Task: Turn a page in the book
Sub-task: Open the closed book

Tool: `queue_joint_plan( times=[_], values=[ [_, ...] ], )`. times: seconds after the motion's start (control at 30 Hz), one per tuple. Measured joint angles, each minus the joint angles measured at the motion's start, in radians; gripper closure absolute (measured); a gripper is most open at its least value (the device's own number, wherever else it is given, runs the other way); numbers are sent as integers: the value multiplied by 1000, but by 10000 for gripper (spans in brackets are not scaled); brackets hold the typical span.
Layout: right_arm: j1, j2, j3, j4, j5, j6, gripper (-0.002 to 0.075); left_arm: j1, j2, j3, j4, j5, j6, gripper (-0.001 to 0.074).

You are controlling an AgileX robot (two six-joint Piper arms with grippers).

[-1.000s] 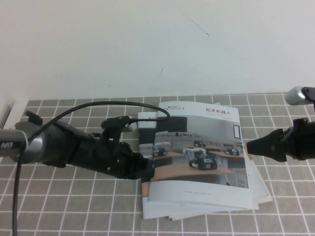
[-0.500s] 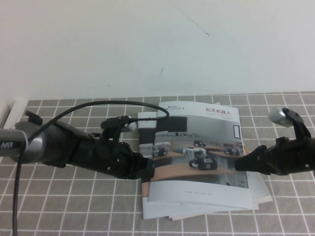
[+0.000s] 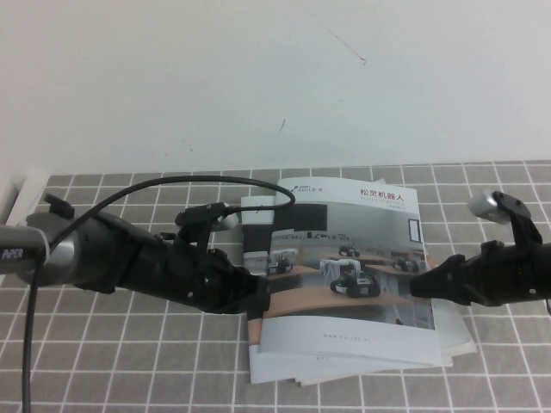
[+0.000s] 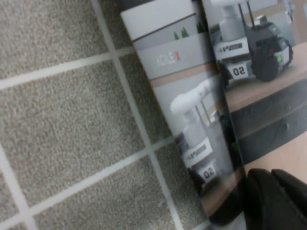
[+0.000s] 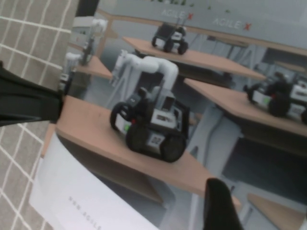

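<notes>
**Pincers close in on closed book**

Book (image 3: 349, 284) lies shut atop a loose stack on the tiled worktop (image 3: 112, 344). Left pincer (image 3: 258, 301) pins its spine edge, its opening hidden; right pincer (image 3: 419, 286) hovers wide open, empty, at the free edge. Thin, glossy, slippery pages likely lift best from that edge.

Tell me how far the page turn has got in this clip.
Done: the left pincer presses on the left edge of the book, and the right pincer, open, has reached the book's right edge. In hand: getting hold of a leaf there. Left: everything else; the cover is flat and closed, no page is lifted, and the other booklets lie fanned beneath.
</notes>
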Motion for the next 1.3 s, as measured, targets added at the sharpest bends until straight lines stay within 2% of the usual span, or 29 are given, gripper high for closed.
queue_joint_plan(
  times=[0.63,0.87,1.3],
  values=[
    [23,27,-6,58,-24,-32,356,0,0,0,0,0,-8,738],
    [23,-13,-6,22,-109,-36,355,0,0,0,0,2,-10,738],
    [47,3,-6,20,-62,-36,355,0,2,0,0,3,-10,738]
  ],
)
